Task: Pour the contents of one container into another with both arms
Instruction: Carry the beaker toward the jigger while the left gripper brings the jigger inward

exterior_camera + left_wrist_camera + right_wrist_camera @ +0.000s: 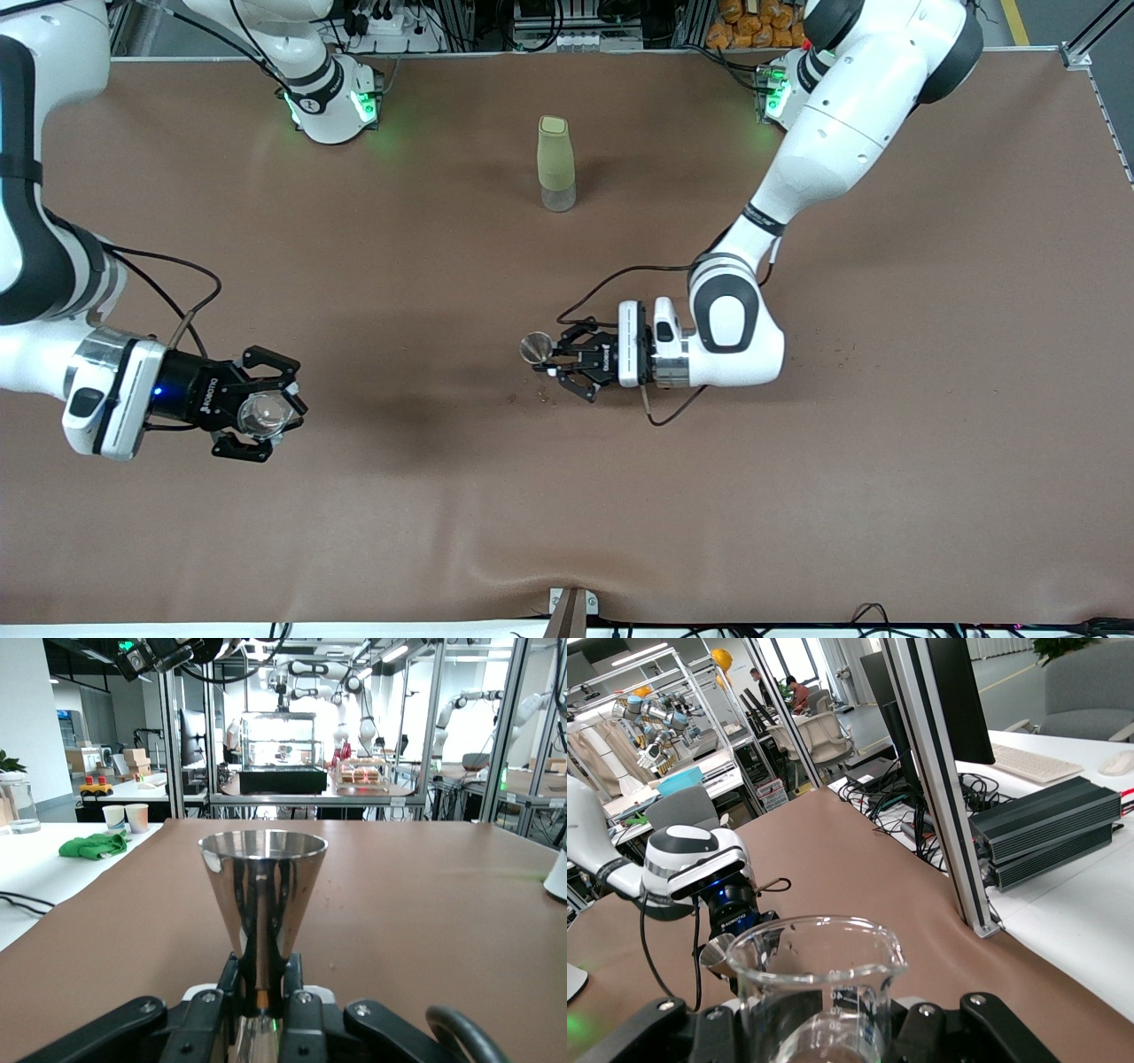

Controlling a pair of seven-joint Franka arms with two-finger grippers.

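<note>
My right gripper is shut on the tiny clear glass cup, held upright over the table toward the right arm's end. In the right wrist view the cup shows a pouring lip and printed measure marks, standing between my right gripper's jaws. Over the middle of the table, my left gripper is shut on the narrow waist of the shiny steel jigger. The jigger stands upright above my left gripper, its upper cone open. The two containers are well apart.
A tall pale-green bottle with a clear base stands on the brown table mat, closer to the robots' bases than both grippers. A few dark specks lie on the mat near the left gripper.
</note>
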